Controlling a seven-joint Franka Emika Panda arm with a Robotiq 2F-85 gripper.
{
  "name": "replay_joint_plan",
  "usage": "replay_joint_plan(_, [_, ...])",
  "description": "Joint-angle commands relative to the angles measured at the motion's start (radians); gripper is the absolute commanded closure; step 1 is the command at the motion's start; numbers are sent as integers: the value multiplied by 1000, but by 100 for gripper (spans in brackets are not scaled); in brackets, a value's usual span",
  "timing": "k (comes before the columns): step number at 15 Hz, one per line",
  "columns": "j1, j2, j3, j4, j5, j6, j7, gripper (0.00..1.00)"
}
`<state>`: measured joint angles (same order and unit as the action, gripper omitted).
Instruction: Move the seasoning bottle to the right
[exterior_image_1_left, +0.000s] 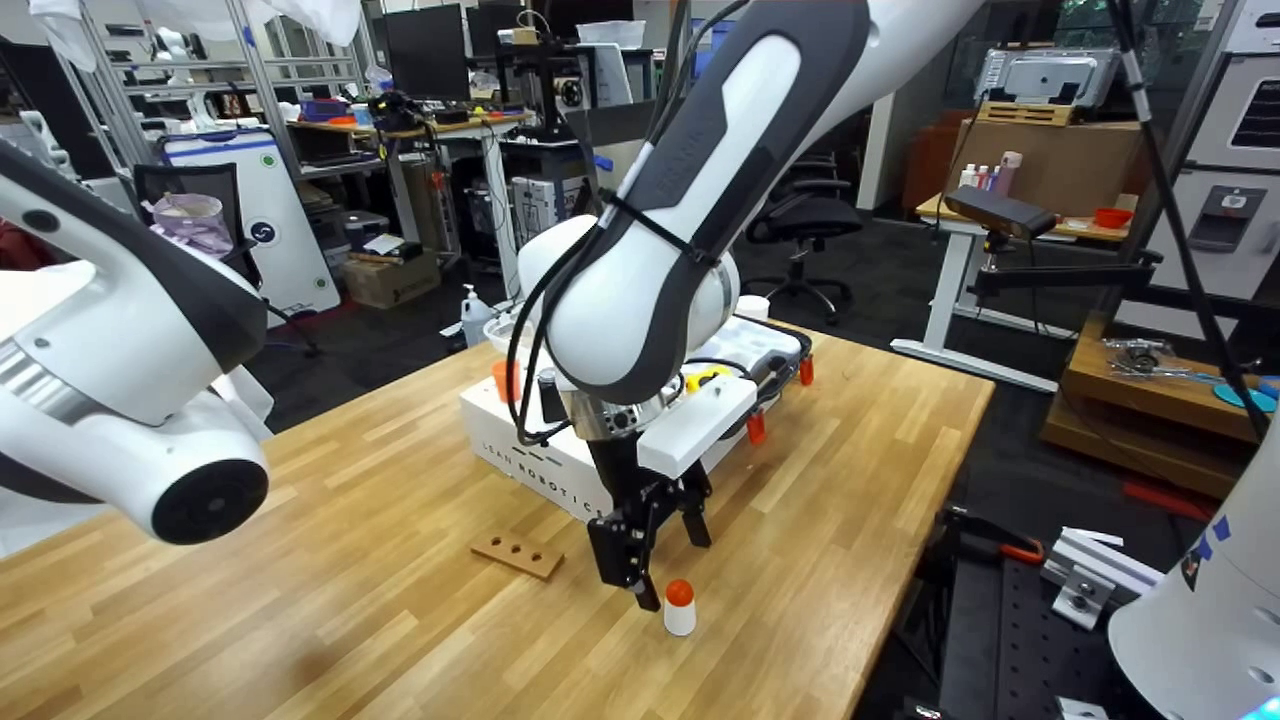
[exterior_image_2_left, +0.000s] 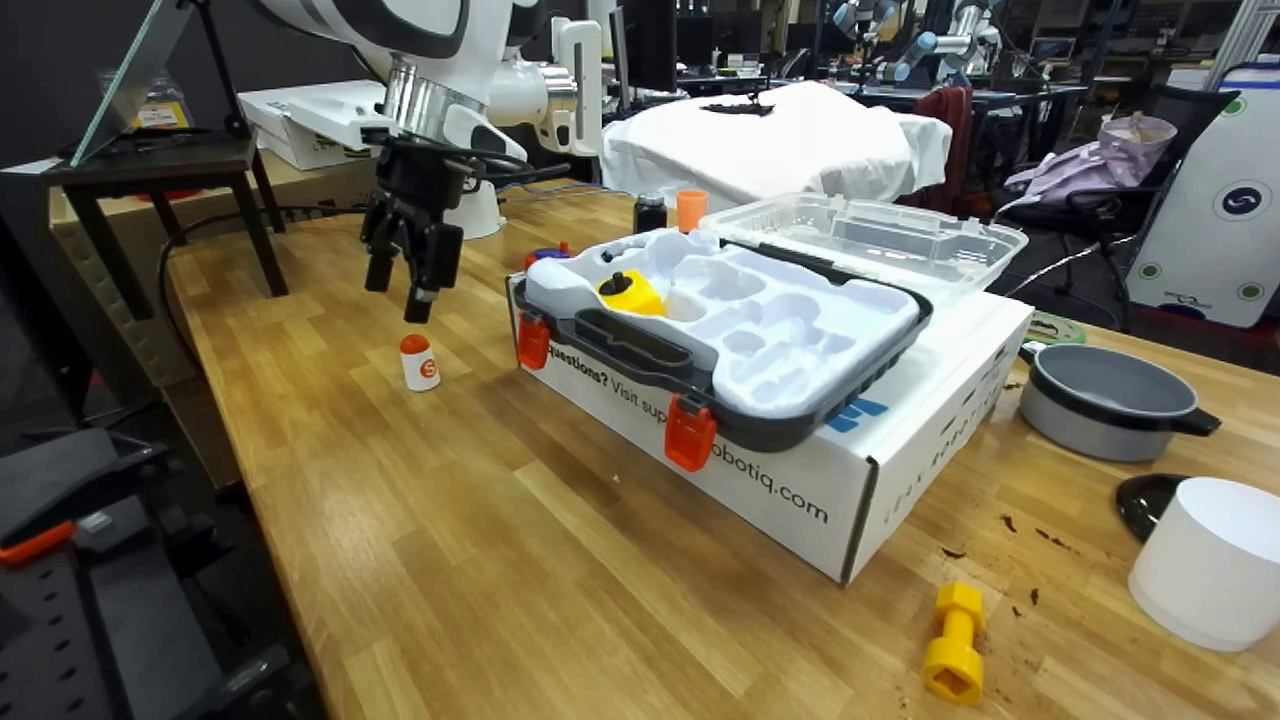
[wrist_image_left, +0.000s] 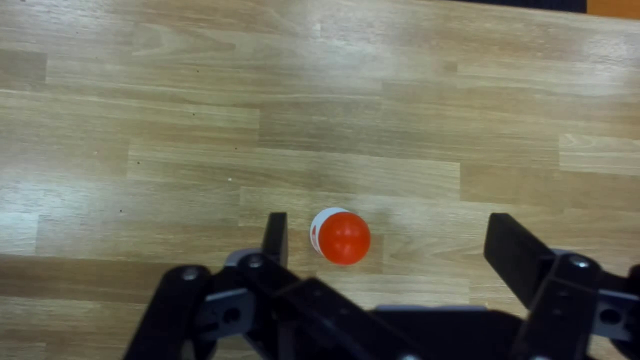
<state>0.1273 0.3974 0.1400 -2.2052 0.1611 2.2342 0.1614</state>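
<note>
Nearest us: end effector (wrist_image_left: 387, 240), fingers (wrist_image_left: 276, 237) parted wide. Below, we see seasoning bottle (wrist_image_left: 345, 237) upright, showing between them, nearer finger at wrist view's left, well in from edge of surface (wrist_image_left: 380, 125).

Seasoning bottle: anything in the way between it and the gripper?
Nothing visible. The wrist view shows the seasoning bottle within the span of the open gripper, nearer the picture-left fingertip. In an exterior view the white box stands off to one side, not between them.
</note>
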Motion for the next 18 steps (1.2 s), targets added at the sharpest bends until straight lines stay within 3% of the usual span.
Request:
replay_joint_plan(1, [8, 0, -8, 2, 3, -3, -3, 0])
replay_joint_plan(8, [-12, 79, -27, 38, 28, 122, -8, 0])
replay_joint_plan(18, [-10, 166, -27, 57, 26, 136, -6, 0])
